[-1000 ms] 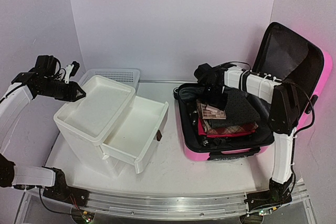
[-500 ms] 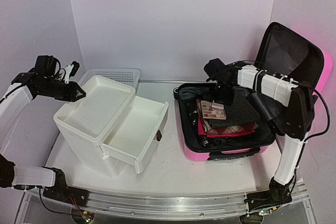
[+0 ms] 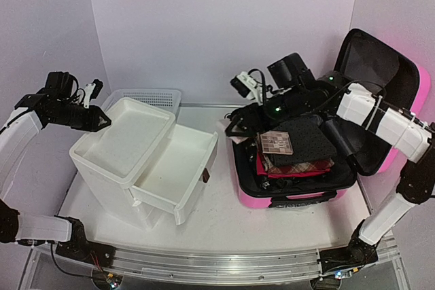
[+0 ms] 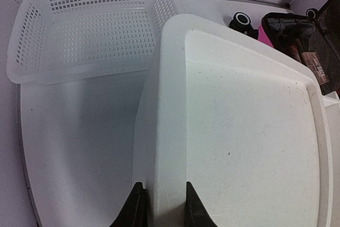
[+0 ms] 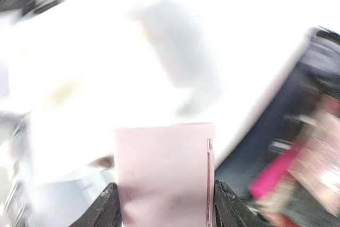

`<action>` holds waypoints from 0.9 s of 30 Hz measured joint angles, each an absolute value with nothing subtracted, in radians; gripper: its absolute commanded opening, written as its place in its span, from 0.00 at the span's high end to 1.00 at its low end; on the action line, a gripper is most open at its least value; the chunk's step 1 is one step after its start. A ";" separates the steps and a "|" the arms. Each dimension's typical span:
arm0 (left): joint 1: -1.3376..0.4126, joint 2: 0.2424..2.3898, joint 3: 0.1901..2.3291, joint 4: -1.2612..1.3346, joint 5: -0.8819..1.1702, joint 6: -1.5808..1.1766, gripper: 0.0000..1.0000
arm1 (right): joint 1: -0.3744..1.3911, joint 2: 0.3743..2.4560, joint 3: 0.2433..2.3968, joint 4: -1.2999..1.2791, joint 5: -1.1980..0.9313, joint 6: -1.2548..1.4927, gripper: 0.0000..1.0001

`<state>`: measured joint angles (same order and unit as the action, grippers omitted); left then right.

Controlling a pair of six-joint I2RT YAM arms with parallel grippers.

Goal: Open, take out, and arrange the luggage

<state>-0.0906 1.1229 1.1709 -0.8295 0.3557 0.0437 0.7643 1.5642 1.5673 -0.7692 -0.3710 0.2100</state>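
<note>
The pink luggage [image 3: 299, 200] lies open at the right, its black-lined lid [image 3: 380, 76] standing up. Folded clothes and a brown patterned palette [image 3: 275, 142] lie inside. My right gripper [image 3: 236, 124] is over the luggage's far left corner, shut on a pale pink flat box [image 5: 162, 168]. That wrist view is blurred; the gripper [image 5: 164, 206] shows with one finger on each side of the box. My left gripper [image 3: 100, 120] sits at the middle of the left rim of the white drawer unit [image 3: 122, 144]. In its wrist view the gripper [image 4: 162, 208] is closed astride the unit's rim [image 4: 167, 131].
The unit's lower drawer [image 3: 173, 168] is pulled out toward the luggage and holds nothing. A white mesh basket [image 3: 146, 95] stands behind the unit, also in the left wrist view [image 4: 90, 25]. A luggage wheel [image 4: 241, 22] shows beyond the unit. Walls close in on three sides.
My right arm has swung left from above the packed clothes to the luggage's left edge, carrying the pale pink box. The left arm has not moved.
</note>
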 measured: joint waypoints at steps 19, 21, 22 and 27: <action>-0.091 1.120 1.169 -0.827 0.356 0.043 1.00 | 1.161 1.977 2.009 -0.859 -0.345 0.220 0.55; -0.091 1.120 1.169 -0.827 0.356 0.043 1.00 | 1.188 2.025 2.074 -0.899 -0.296 0.193 0.54; -0.091 1.120 1.169 -0.827 0.356 0.043 1.00 | 1.197 2.043 2.095 -0.912 -0.279 0.180 0.54; -0.091 1.119 1.169 -0.827 0.357 0.043 1.00 | 1.250 2.110 2.159 -0.993 -0.170 0.104 0.54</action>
